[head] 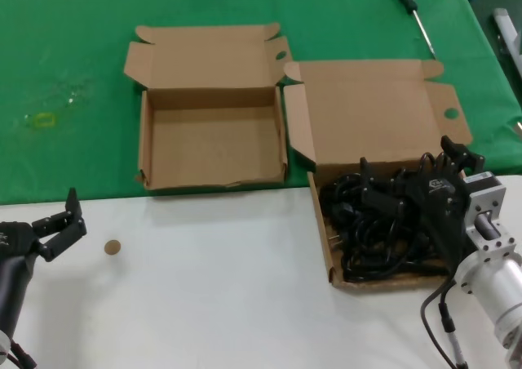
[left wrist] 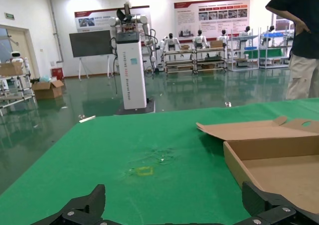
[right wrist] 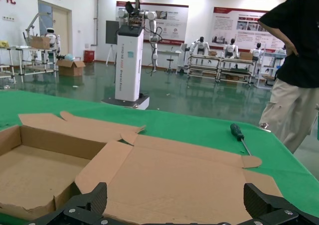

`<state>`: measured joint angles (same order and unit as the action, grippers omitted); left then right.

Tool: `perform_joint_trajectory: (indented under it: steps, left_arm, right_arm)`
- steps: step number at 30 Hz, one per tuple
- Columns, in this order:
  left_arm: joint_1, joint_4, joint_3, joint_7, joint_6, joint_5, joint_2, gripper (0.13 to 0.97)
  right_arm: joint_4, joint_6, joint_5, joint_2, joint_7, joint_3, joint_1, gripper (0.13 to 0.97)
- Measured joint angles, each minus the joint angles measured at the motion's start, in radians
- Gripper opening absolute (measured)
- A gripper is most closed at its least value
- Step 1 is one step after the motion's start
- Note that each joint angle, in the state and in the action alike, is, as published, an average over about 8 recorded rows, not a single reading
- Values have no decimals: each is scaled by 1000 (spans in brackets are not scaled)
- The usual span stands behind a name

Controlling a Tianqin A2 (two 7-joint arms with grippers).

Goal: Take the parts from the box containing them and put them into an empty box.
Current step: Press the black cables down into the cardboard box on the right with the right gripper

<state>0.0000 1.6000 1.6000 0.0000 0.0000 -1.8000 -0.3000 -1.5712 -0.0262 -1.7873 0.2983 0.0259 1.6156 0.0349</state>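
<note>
Black power cords [head: 383,222] lay tangled in a glossy heap inside the low-walled box [head: 325,238] at the counter's [head: 212,287] right side, its broad lid [head: 367,112] folded back. The right hand [head: 453,166] was spread wide just over the heap, grasping nothing. The left hand [head: 61,222] rested released at the counter's left edge. The taller-walled box [head: 212,136] sat beside it. Both wrist views showed a bystander [right wrist: 294,60].
</note>
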Motion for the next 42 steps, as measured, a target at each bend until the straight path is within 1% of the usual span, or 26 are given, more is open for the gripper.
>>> perform_joint_trajectory:
  steps: [6, 10, 18, 19, 23, 27, 28, 32, 36, 40, 42]
  left_arm:
    - [0, 0, 0, 0, 0, 0, 0, 935]
    - [0, 0, 0, 0, 0, 0, 0, 935]
    - [0, 0, 0, 0, 0, 0, 0, 831]
    - [0, 0, 0, 0, 0, 0, 0, 831]
    - [0, 0, 0, 0, 0, 0, 0, 743]
    - [0, 0, 0, 0, 0, 0, 0, 655]
    - [0, 0, 0, 0, 0, 0, 0, 655]
    - [0, 0, 0, 0, 0, 0, 0, 543]
    - [0, 0, 0, 0, 0, 0, 0, 432]
    - [0, 0, 0, 0, 0, 0, 0, 432]
    - [0, 0, 0, 0, 0, 0, 0, 390]
  right_arm:
    - [0, 0, 0, 0, 0, 0, 0, 966]
    - [0, 0, 0, 0, 0, 0, 0, 966]
    - [2, 18, -9, 18, -8, 18, 3, 966]
    - [3, 22, -12, 23, -10, 23, 5, 966]
    - [1, 34, -23, 54, -16, 46, 10, 966]
    - [-11, 33, -30, 103, -23, 71, 19, 966]
    - [-16, 31, -32, 119, -25, 78, 23, 966]
    - [-30, 3, -29, 194, -36, 106, 47, 966]
    - [-36, -68, -10, 281, -32, 125, 82, 966]
    - [-37, -172, 11, 361, -3, 131, 120, 966]
    - [-38, -233, 17, 397, 22, 133, 140, 966]
